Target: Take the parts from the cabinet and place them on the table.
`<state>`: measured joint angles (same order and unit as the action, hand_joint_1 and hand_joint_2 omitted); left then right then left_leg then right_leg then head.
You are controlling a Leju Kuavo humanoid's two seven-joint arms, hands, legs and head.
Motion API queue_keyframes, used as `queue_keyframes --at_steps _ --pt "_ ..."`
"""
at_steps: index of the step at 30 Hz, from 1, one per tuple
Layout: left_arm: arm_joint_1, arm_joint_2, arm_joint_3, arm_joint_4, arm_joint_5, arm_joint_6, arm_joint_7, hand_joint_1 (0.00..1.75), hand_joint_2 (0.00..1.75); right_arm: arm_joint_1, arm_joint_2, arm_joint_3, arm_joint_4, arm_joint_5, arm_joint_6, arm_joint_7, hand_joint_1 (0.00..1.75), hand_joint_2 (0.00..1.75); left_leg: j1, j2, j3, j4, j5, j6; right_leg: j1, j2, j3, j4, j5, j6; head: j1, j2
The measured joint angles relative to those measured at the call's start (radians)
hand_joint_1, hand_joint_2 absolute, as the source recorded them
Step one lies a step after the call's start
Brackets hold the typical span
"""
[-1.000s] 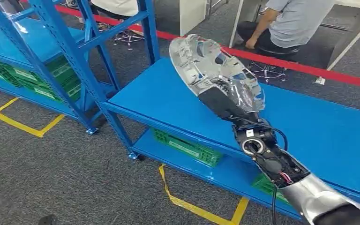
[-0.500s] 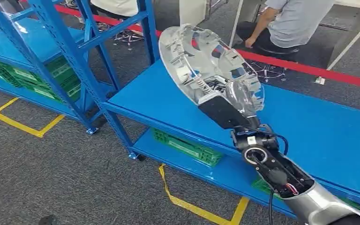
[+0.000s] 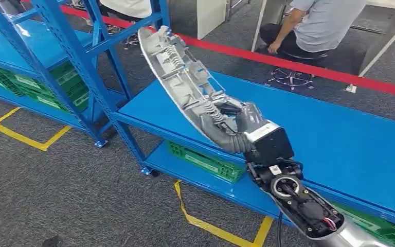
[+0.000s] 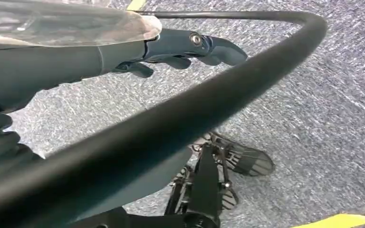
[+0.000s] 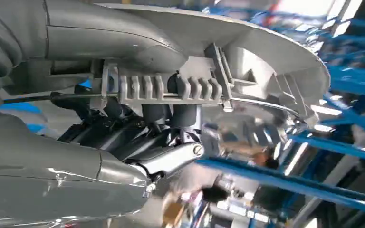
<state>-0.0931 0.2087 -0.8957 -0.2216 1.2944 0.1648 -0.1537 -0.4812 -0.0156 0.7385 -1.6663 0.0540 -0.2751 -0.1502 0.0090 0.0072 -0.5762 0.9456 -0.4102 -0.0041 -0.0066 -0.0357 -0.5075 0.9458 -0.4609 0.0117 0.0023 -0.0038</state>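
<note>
A silver plastic part (image 3: pixel 177 77), round and ribbed on its back, stands tilted on edge above the near left end of the blue table top (image 3: pixel 339 139). My right hand (image 3: pixel 247 131) grips it at its lower rim, with the arm coming in from the bottom right. In the right wrist view the dark fingers (image 5: pixel 138 137) curl under the part's (image 5: pixel 247 52) ribbed inner side. Whether the part touches the table I cannot tell. My left hand (image 4: pixel 171 47) hangs over the grey carpet with its fingers stretched out and nothing in it.
A blue shelf rack (image 3: pixel 77 56) stands at the left with green crates (image 3: pixel 56 82) on its lower level. More green crates (image 3: pixel 205 162) sit under the table. A seated person (image 3: pixel 324 25) is behind a red floor line (image 3: pixel 339 74). Yellow tape (image 3: pixel 211 226) marks the carpet.
My right wrist has turned and drawn back toward me, tipping the part from facing me to standing on edge. Its upper rim has swung left, toward the rack.
</note>
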Motion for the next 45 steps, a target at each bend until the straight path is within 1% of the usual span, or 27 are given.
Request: queue_keyframes --at_steps 2,5,6,8,10,16,20,23,26,30,38,45 --pt "0.0 0.0 0.0 0.0 -0.004 0.0 0.002 0.0 1.75 0.006 0.0 0.0 -0.006 -0.121 0.06 -0.059 1.75 1.75 0.0 0.0 0.0 0.0 0.0 0.0 0.0 0.0 0.0 0.0 0.0 0.0 0.0 0.0" --pt "0.0 0.0 0.0 0.0 -0.01 -0.003 0.005 0.0 1.75 0.017 0.0 0.0 -0.008 -0.364 0.198 -0.185 1.75 1.75 0.0 0.0 0.0 0.0 0.0 0.0 0.0 0.0 0.0 0.0 0.0 0.0 0.0 0.0" --pt "-0.001 0.0 0.0 0.0 -0.012 -0.003 0.005 0.0 1.75 0.02 0.0 0.0 -0.007 -0.441 0.258 -0.225 1.75 1.75 0.0 0.0 0.0 0.0 0.0 0.0 0.0 0.0 0.0 0.0 0.0 0.0 0.0 0.0" --pt "-0.001 0.0 0.0 0.0 -0.019 -0.005 0.005 0.0 1.75 0.025 0.0 0.002 -0.002 -0.562 0.36 -0.278 1.75 1.75 0.0 0.0 0.0 0.0 0.0 0.0 0.0 0.0 0.0 0.0 0.0 0.0 0.0 0.0" --pt "-0.001 0.0 0.0 0.0 -0.022 -0.006 0.005 0.0 1.75 0.03 0.003 0.005 0.006 -0.634 0.43 -0.311 1.75 1.75 0.0 0.0 0.0 0.0 0.0 0.0 0.0 0.0 0.0 0.0 0.0 0.0 -0.001 0.0" --pt "-0.001 -0.002 0.0 0.0 -0.036 -0.012 0.005 0.0 1.75 0.049 0.008 0.008 0.031 -0.763 0.551 -0.342 1.75 1.75 0.0 0.0 0.0 0.0 0.0 0.0 0.0 0.0 0.001 0.0 -0.001 0.0 -0.001 0.0" --pt "-0.001 -0.003 0.0 0.0 -0.038 -0.011 0.005 0.0 1.75 0.052 0.015 0.008 0.05 -0.797 0.607 -0.347 1.75 1.75 0.0 0.0 0.0 0.0 0.0 0.0 0.0 0.0 0.001 0.0 -0.001 0.0 -0.001 0.0" --pt "-0.001 -0.003 0.0 0.0 -0.037 -0.006 0.005 0.0 1.75 0.053 0.023 0.008 0.065 -0.798 0.628 -0.343 1.75 1.75 0.0 0.0 0.0 0.0 0.0 0.0 0.0 0.0 0.001 0.0 0.0 0.0 0.0 0.0" --pt "-0.001 -0.003 0.0 0.0 -0.034 -0.003 0.01 0.0 1.75 0.059 0.039 0.014 0.085 -0.783 0.666 -0.337 1.75 1.75 0.0 0.0 0.0 0.0 0.0 0.0 0.0 0.0 0.001 0.0 -0.001 0.0 0.0 0.0" --pt "-0.002 -0.003 0.0 0.0 -0.033 -0.003 0.013 0.0 1.75 0.065 0.066 0.046 0.116 -0.752 0.688 -0.337 1.75 1.75 0.0 0.0 0.0 0.0 -0.001 -0.001 0.001 0.0 0.001 0.0 -0.002 -0.002 -0.002 0.0" --pt "-0.003 -0.005 0.0 0.0 -0.037 -0.002 0.012 0.0 1.75 0.068 0.103 0.132 0.183 -0.702 0.743 -0.311 1.75 1.75 0.0 0.0 0.0 -0.001 -0.001 -0.001 0.002 0.0 0.001 0.0 -0.002 -0.002 -0.001 0.0" --pt "-0.003 -0.005 0.0 0.0 -0.038 -0.002 0.013 0.0 1.75 0.068 0.119 0.172 0.217 -0.694 0.767 -0.298 1.75 1.75 0.0 0.0 0.0 -0.001 -0.001 -0.001 0.002 0.0 0.001 0.0 -0.002 -0.002 -0.001 0.0"
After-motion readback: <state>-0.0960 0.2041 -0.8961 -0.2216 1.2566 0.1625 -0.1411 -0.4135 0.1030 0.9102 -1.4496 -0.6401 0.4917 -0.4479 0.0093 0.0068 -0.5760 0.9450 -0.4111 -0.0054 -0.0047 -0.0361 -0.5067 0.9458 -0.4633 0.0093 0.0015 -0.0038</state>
